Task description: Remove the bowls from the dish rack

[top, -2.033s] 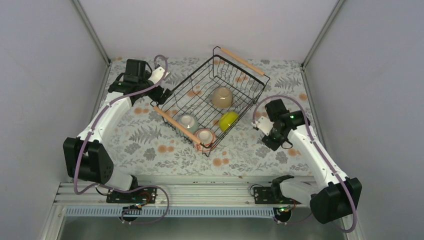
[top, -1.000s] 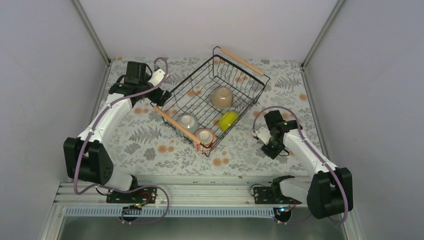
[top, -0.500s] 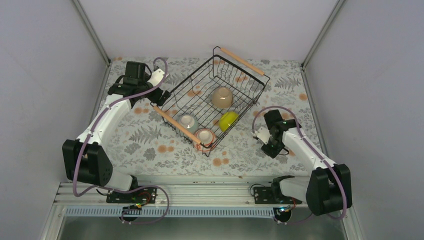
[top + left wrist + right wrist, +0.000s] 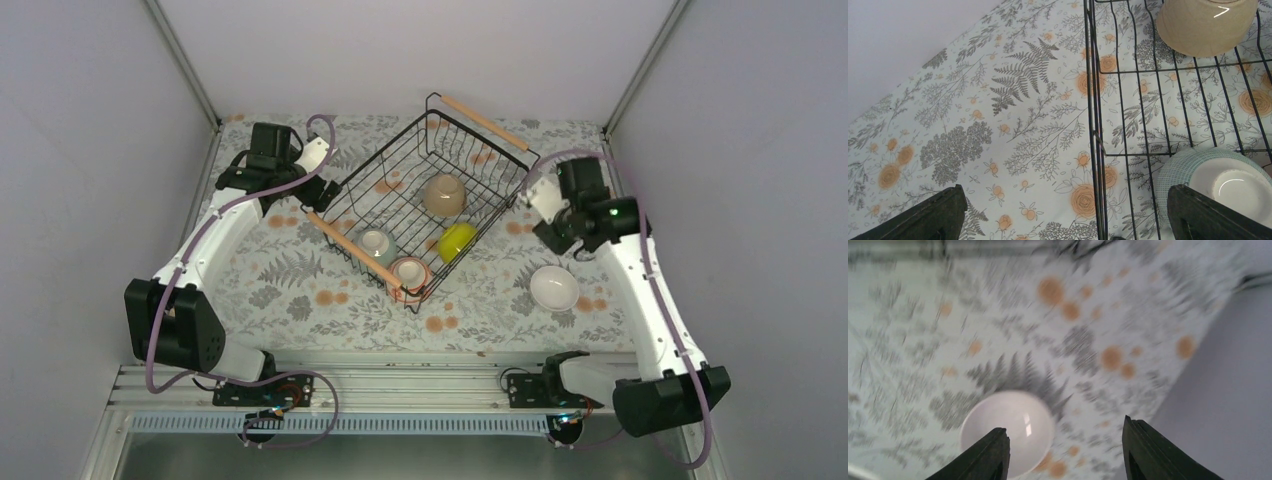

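The floral-covered table (image 4: 290, 285) is occupied by the rack (image 4: 350, 247) near its middle and, well apart, a white bowl (image 4: 554, 288), seemingly upright.

Robot lab test cell, not real kitchen. Plain pale wall panels (image 4: 90, 150) on three sides, held by aluminium corner posts (image 4: 182, 65). Left arm (image 4: 215, 235) and right arm (image 4: 650, 290) bolted on slotted aluminium rail (image 4: 400, 382) at near edge, purple cables (image 4: 322, 125) exposed. Bench covered with floral cloth (image 4: 300, 290); dish rack (image 4: 484, 122) gives only household touch.
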`<action>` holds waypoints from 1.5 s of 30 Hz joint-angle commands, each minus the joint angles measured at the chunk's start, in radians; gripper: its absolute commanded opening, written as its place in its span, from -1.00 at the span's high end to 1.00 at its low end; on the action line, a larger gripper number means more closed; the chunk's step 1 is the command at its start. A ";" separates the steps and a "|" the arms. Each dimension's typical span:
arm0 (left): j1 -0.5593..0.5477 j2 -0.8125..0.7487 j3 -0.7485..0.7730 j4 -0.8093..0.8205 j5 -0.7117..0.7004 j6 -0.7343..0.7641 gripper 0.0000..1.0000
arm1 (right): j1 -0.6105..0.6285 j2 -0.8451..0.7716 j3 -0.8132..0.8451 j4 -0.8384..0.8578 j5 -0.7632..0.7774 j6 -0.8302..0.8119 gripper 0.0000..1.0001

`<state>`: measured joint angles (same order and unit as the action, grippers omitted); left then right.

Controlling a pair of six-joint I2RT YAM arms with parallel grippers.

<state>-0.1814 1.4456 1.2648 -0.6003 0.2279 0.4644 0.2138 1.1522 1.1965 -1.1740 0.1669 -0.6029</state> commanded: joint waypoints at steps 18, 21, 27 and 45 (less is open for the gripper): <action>-0.003 0.061 0.050 -0.004 -0.005 0.025 -1.00 | 0.339 0.657 0.762 -0.105 -0.159 0.042 -0.15; -0.005 0.079 0.060 -0.006 0.009 0.022 -1.00 | 0.391 0.779 0.800 -0.109 -0.187 0.046 -0.15; -0.004 0.091 0.081 0.001 -0.030 0.017 -1.00 | 0.436 0.911 0.870 -0.110 -0.296 0.012 -0.15; 0.009 0.099 0.097 0.023 -0.057 0.046 -1.00 | 0.585 1.163 1.013 -0.087 -0.478 -0.035 -0.15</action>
<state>-0.1764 1.5360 1.3426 -0.5785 0.1726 0.4908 0.7742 2.2772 2.1635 -1.2709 -0.2813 -0.6224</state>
